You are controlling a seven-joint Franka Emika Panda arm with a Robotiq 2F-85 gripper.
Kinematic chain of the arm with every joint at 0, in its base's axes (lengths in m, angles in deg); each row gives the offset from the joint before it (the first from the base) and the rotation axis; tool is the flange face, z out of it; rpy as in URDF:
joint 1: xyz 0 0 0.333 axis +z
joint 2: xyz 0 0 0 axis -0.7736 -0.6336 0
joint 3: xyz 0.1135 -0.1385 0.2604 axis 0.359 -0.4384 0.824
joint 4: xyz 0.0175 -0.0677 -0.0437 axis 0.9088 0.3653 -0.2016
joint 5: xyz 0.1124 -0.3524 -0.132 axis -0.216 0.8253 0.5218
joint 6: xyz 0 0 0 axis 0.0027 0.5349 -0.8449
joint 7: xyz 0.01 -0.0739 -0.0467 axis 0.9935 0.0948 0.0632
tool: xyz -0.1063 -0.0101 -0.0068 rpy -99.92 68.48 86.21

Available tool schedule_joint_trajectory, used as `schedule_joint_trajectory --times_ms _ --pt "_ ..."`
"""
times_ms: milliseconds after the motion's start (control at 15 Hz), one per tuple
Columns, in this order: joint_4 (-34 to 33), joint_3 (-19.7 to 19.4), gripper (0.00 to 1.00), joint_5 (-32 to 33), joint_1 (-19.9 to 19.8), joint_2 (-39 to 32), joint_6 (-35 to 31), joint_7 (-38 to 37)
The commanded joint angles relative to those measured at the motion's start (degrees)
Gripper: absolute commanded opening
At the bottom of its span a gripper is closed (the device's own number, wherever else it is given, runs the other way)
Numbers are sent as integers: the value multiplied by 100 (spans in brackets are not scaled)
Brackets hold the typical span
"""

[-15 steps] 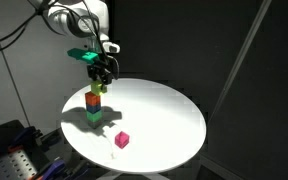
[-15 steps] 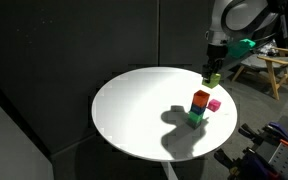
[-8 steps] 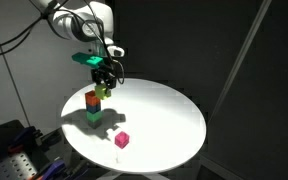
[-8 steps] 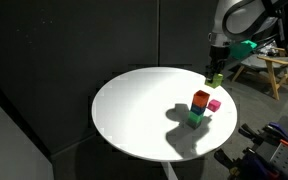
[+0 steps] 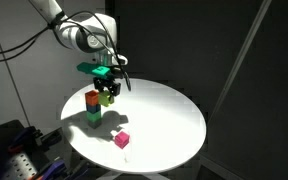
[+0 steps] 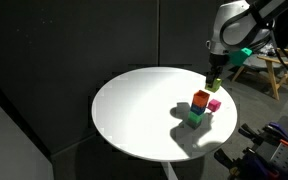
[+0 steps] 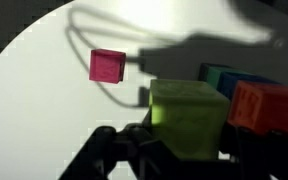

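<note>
Since one second ago, the gripper (image 5: 107, 93) has left its spot directly over the stack (image 5: 92, 108) and moved sideways and slightly down, taking the lime block (image 5: 106, 98) with it. The fingers are closed on that block from two sides. The wrist view confirms this, with the lime block (image 7: 187, 117) filling the space between the dark fingers.

The block hangs in the air just beside the stack's top, about level with the orange block (image 5: 91, 98). Contact between the two cannot be judged. The orange block sits on a blue block (image 5: 92, 117).

The pink cube (image 5: 122, 140) lies alone on the round white table (image 5: 169, 115), apart from the stack. In an exterior view, the lime block (image 6: 214, 83) appears above the pink cube (image 6: 214, 104), and the arm's shadow falls across the table (image 6: 134, 110).
</note>
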Motion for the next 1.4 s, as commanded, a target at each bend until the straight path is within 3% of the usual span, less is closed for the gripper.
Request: schedule_joint_trajectory --times_ms 0,733,1333 --pt "-42 -55 25 95 -140 -128 -158 289" --pt "-106 -291 25 39 -517 -490 -278 691" --pt "-452 -543 25 11 -841 -1026 -362 452"
